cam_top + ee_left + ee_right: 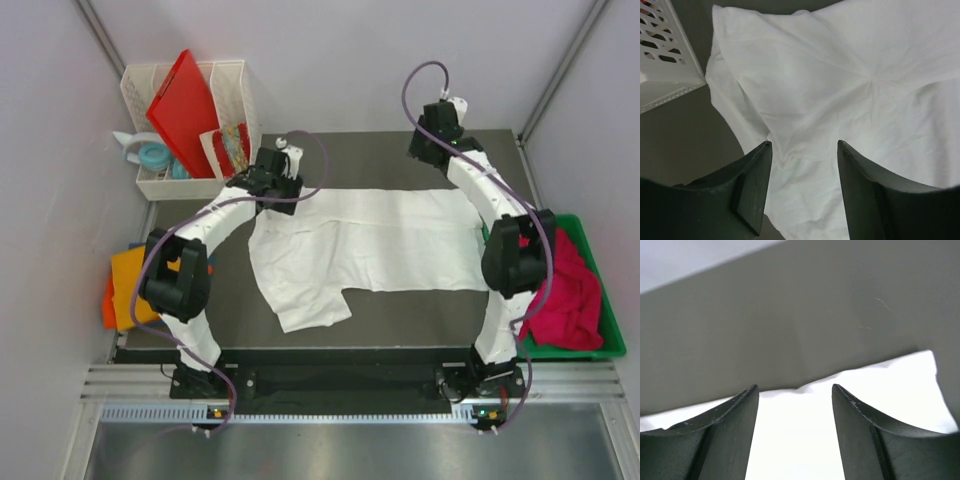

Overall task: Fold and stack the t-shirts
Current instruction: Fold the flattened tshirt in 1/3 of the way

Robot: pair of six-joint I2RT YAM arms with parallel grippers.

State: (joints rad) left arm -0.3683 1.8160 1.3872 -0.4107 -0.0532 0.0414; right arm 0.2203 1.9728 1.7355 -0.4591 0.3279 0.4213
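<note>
orange cloth shirts (pixel 125 285) lie off the table's left edge. left gripper (pixel 804 145) hangs open over the soft white t-shirt (pixel 360 240), spread mid-table and seemingly one fold in. right gripper (pixel 794 387) is open above the table by the shirt's back edge. crumpled magenta shirts (pixel 565 290) wait in the green plastic bin (pixel 575 352): plenty left.
</note>
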